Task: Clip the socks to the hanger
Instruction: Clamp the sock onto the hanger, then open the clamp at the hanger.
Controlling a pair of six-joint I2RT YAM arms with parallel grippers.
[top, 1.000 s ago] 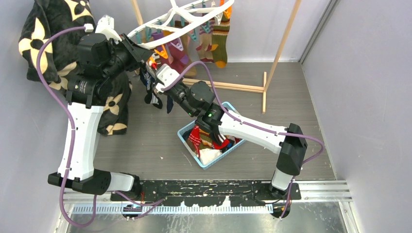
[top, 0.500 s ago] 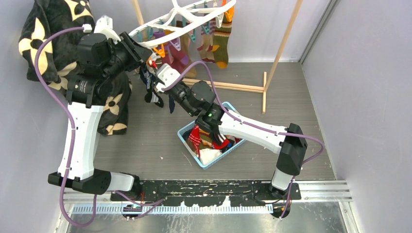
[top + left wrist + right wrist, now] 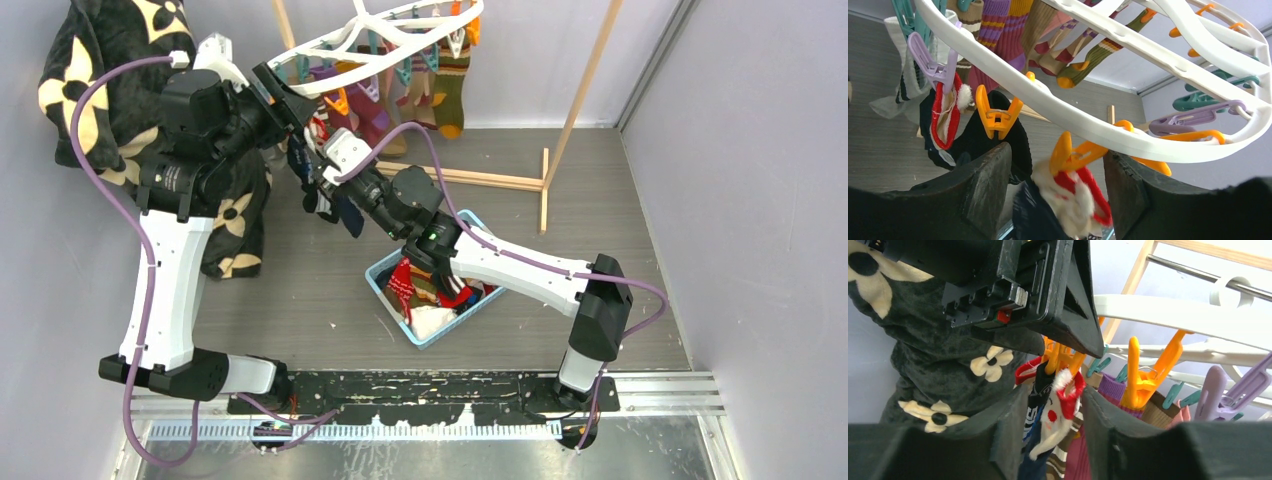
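Overhead view from behind; both wrist views close under the hanger [image 3: 1088, 125], upward-facing.

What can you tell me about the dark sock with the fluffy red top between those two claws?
It is a small soft sock, navy in the body, with a red cuff edged in white fluff and a red dot on a white patch. It hangs cuff up, its top caught in an orange clip under the rim of the white hanger. It lies between the left gripper's open fingers and between the right gripper's fingers; whether those press it I cannot tell.
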